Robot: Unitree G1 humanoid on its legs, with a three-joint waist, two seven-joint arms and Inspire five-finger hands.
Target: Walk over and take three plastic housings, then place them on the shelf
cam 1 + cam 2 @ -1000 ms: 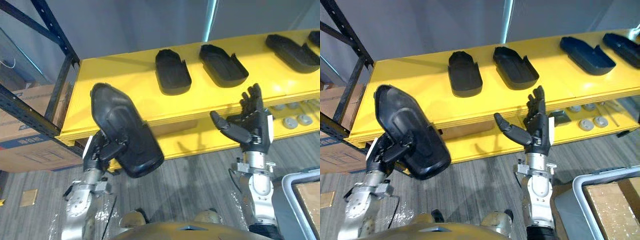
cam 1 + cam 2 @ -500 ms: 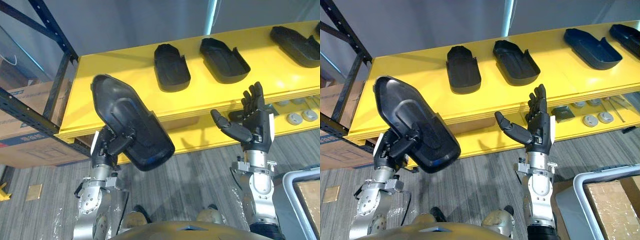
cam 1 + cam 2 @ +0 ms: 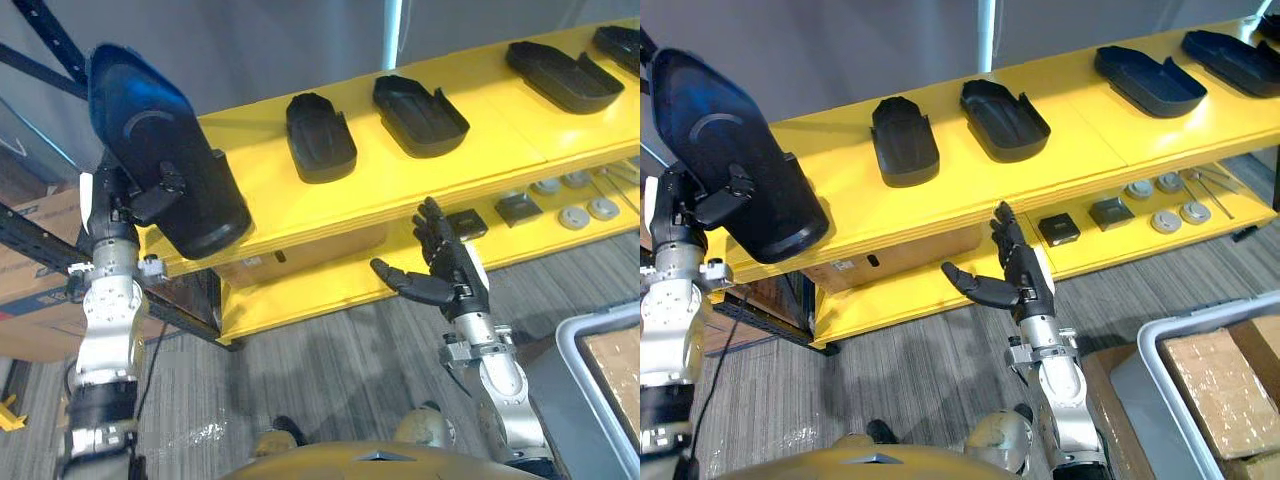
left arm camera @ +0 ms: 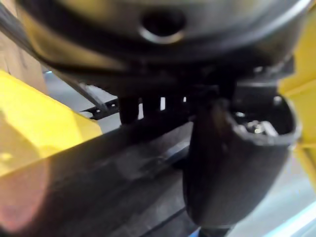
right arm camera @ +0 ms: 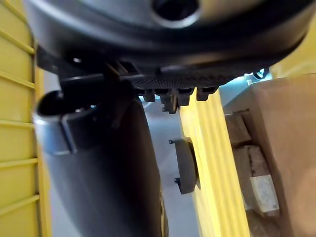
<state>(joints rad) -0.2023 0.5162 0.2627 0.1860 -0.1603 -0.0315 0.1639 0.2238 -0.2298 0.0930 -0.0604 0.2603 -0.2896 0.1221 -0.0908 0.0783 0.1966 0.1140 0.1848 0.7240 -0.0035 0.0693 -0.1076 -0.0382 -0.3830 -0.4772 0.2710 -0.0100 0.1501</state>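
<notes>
L hand (image 3: pixel 118 200) clamped round the black housing (image 3: pixel 160 150), thumb across its back. It's just gone up from below the shelf (image 3: pixel 270 195) edge to above the shelf's left end, not set down yet; placing looks next. Placed housings (image 3: pixel 320 138) lie further along the shelf. R hand (image 3: pixel 450 272) spread, empty, dropped under the shelf front.

2 head eyes look down, sharing the shelf (image 3: pixel 500 120); 2 wrist views very near.

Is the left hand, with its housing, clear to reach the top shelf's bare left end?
Probably yes: the left hand holds the housing raised beside that end of the top shelf, which lies bare; the nearest shelved housing sits to the right.
</notes>
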